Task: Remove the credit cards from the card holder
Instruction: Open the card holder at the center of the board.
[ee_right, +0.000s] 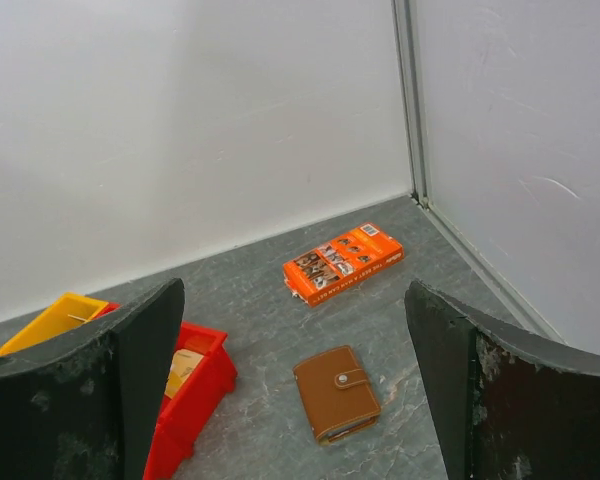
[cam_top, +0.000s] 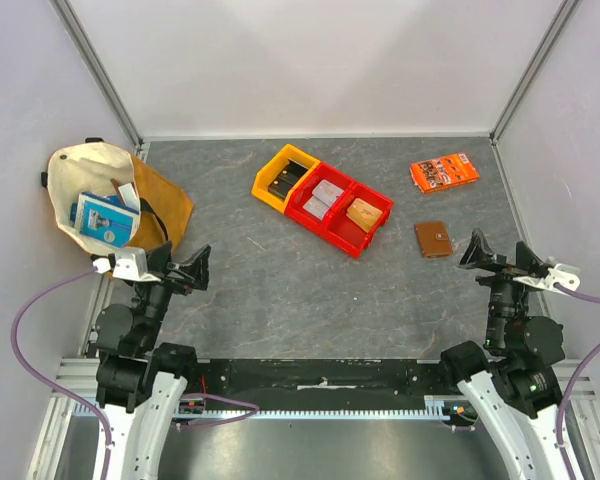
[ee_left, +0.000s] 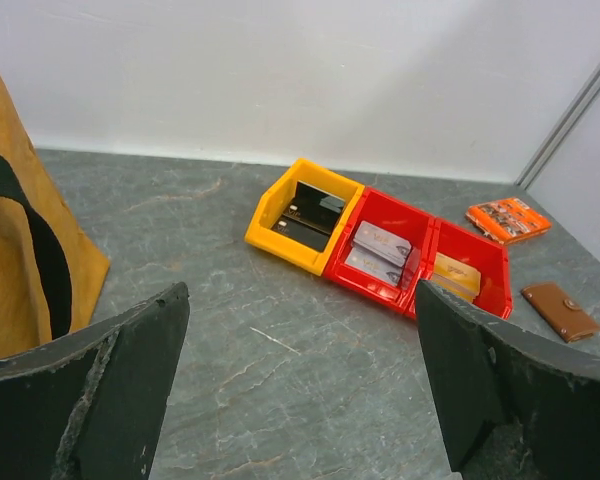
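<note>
On the grey counter [cam_top: 280, 290], right of the red bins [cam_top: 332, 233] and near the orange packet [cam_top: 445, 171], the closed brown card holder [cam_top: 433, 239] lies flat. The left fingers [ee_left: 130, 370] and right fingers [ee_right: 110, 380] stand spread wide, holding nothing, apart from the card holder.

**All Set Out Around the Row of Bins**

On the bench [cam_top: 280, 300], the row of bins [cam_top: 298, 203] sits midway back, with small items [cam_top: 327, 197] lying in each. The card holder [cam_top: 433, 239] lies to its right and a little nearer the front. The packet [cam_top: 445, 171] lies to its right and farther back. The bag [cam_top: 90, 170] stands well off to its left.
</note>
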Controlling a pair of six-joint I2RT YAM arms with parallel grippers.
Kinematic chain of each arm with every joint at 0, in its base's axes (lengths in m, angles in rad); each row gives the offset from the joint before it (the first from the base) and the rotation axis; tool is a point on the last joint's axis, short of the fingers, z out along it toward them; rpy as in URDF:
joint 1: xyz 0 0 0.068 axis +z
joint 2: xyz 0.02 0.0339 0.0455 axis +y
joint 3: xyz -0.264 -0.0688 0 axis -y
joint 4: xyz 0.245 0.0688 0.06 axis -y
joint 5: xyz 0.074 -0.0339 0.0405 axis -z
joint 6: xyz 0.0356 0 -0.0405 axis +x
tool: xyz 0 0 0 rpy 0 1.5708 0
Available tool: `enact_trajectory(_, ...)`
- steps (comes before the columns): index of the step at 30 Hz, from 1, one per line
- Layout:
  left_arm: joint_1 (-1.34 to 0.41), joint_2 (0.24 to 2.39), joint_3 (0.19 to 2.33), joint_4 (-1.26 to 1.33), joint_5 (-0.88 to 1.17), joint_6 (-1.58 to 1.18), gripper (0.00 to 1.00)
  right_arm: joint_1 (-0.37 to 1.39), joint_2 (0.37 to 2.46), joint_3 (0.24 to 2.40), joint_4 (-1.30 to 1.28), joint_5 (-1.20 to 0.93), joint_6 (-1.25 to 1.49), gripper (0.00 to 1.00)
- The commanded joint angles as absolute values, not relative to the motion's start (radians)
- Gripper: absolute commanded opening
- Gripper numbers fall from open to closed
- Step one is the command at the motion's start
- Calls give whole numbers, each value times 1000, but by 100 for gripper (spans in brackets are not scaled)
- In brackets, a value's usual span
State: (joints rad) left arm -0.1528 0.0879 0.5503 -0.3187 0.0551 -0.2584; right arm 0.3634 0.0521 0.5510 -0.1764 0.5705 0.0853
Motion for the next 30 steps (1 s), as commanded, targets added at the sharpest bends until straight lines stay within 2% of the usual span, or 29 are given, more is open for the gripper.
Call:
enact_trajectory(1, -149, 68, 554, -267, 69, -249, 99, 365, 63, 540, -137, 563, 75, 98)
enact_trajectory(6, -153, 34, 532, -270, 32, -311, 99, 365, 110, 540, -130, 451, 67, 98)
enact_trajectory(9, -155, 9, 515, -271, 81, -334, 99, 365, 190, 567, -156, 400, 84, 98)
enact_trajectory(11, -158, -47, 523, -288, 43, -331, 99, 365, 270, 603, -184, 376, 95, 98)
enact_trajectory(16, -184, -80, 551, -345, 5, -322, 99, 364, 549, 738, -343, 342, 192, 98)
enact_trajectory(22, -201, -83, 560, -445, 31, -373, 99, 364, 995, 920, -544, 371, 339, 98)
enact_trajectory(27, -219, -90, 565, -460, 23, -356, 99, 301, 1225, 943, -499, 465, 394, 98)
enact_trajectory(30, -232, -92, 566, -463, 25, -359, 99, 191, 1334, 942, -437, 407, 416, 98)
